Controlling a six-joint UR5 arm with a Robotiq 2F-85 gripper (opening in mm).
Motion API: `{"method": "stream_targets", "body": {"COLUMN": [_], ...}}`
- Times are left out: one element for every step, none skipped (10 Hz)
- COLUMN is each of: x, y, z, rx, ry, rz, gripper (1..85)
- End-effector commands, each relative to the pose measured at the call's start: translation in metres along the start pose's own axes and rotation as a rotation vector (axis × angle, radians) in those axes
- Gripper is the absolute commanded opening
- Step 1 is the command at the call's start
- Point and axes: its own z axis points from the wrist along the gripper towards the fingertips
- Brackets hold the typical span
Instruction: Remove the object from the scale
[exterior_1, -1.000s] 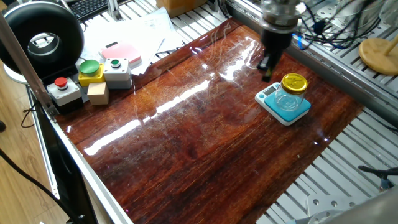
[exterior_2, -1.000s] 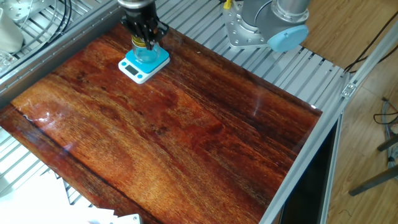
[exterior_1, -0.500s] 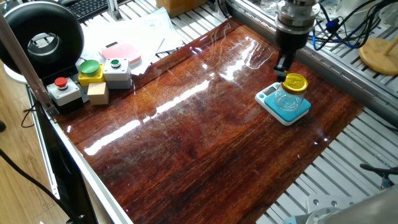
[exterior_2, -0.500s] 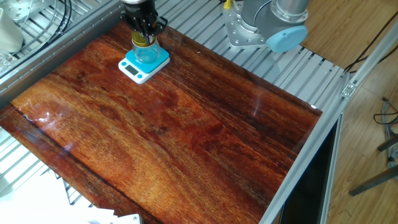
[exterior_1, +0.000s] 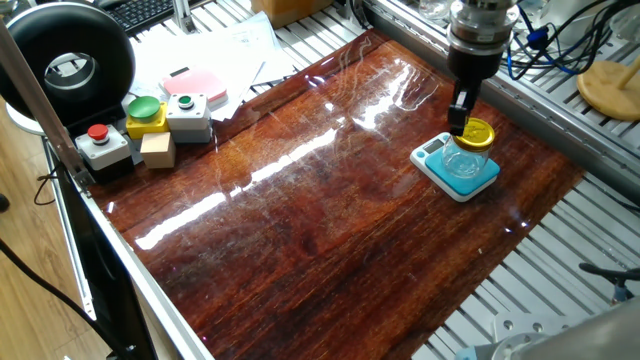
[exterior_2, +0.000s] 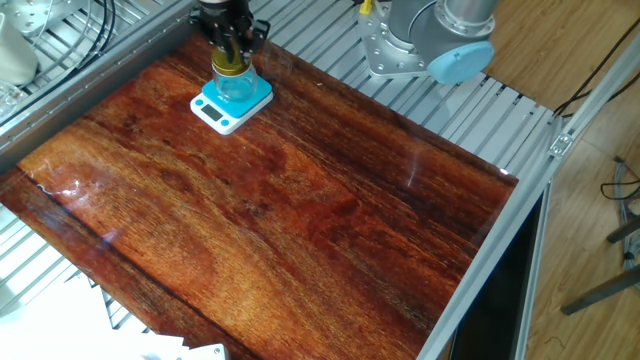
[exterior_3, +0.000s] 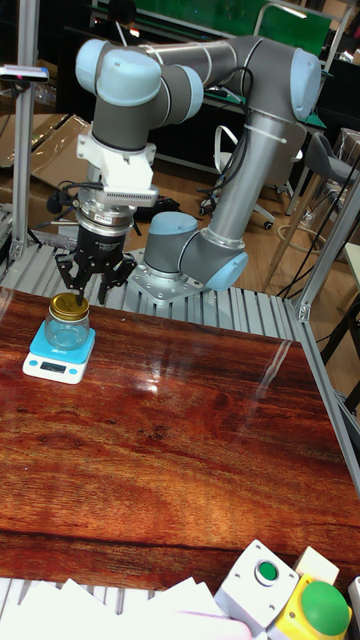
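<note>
The object, a small clear glass jar (exterior_1: 467, 158) with a yellow lid (exterior_1: 476, 132), stands upright on the scale (exterior_1: 440, 170), a teal-topped white square near the table's far right edge. Both also show in the other fixed view, jar (exterior_2: 233, 86) on scale (exterior_2: 218, 112), and in the tall view, jar (exterior_3: 68, 328) on scale (exterior_3: 55, 364). My gripper (exterior_1: 463, 112) hangs just above the lid, open, its fingers spread and holding nothing. In the tall view the gripper (exterior_3: 90, 285) sits slightly right of the jar's top; in the other fixed view the gripper (exterior_2: 232, 45) is right over it.
Three push-button boxes (exterior_1: 147, 118) and a small wooden block (exterior_1: 158, 150) stand at the table's left corner, with a pink-and-white flat device (exterior_1: 195, 85) on papers behind them. A black round unit (exterior_1: 68, 60) sits far left. The arm's base (exterior_2: 420, 40) is bolted beyond the table edge.
The gripper has shifted a little above the jar's lid and opened wider. Jar and scale have not moved.
</note>
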Motion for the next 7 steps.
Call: {"method": "stream_targets", "body": {"x": [-0.006, -0.007, -0.009, -0.007, 0.002, 0.010, 0.019], "y": [0.001, 0.001, 0.003, 0.000, -0.008, -0.014, -0.018], "z": [-0.001, -0.001, -0.001, 0.000, 0.004, 0.007, 0.009], "rx": [-0.007, -0.006, -0.012, -0.024, -0.043, -0.042, -0.039], "ry": [-0.026, -0.031, -0.039, -0.054, -0.072, -0.083, -0.096], "rz": [-0.038, -0.050, -0.064, -0.083, -0.095, -0.097, -0.093], "gripper": [81.3, 81.7, 81.7, 82.3, 82.7, 82.7, 82.0]}}
